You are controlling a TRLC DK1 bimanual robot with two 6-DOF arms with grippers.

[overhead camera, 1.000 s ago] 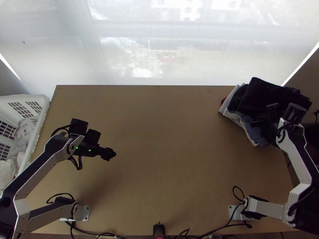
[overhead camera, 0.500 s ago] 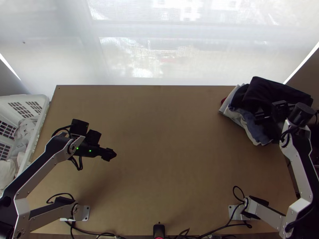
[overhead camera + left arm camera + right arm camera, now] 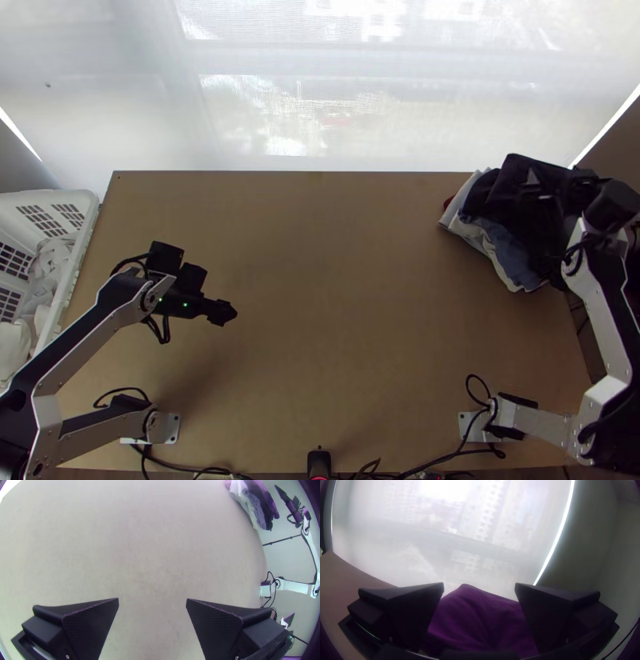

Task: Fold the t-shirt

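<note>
When looking down from above, see first a pale, sheer blind, hanging beyond the far edge of the light wooden table. From its base by the near left corner, follow the left arm, bent above the surface's left side. Toward the right edge, find the right arm, bent likewise from its base by the near right corner. Just beside the left edge, see a white slatted basket, loosely filled with pale, bunched cloth.

At the far right corner, find the clothes pile, stacked unevenly and seeming to overhang the right edge. On top, see a broad dark cloth, lying in layers. Below that, toward the middle of the table, make out a blue cloth and a white cloth, with a bit of red at the side. Cannot tell which to call the t-shirt.

Above the dark cloth, find the right gripper, tilted toward the blind, with fingers set wide in its wrist view and cloth visible between. Above the left part of the table, see the left gripper, well apart from the pile, with fingers wide and nothing but tabletop between. At the middle of the near edge, note a small black device, then thin black cables to its right.
</note>
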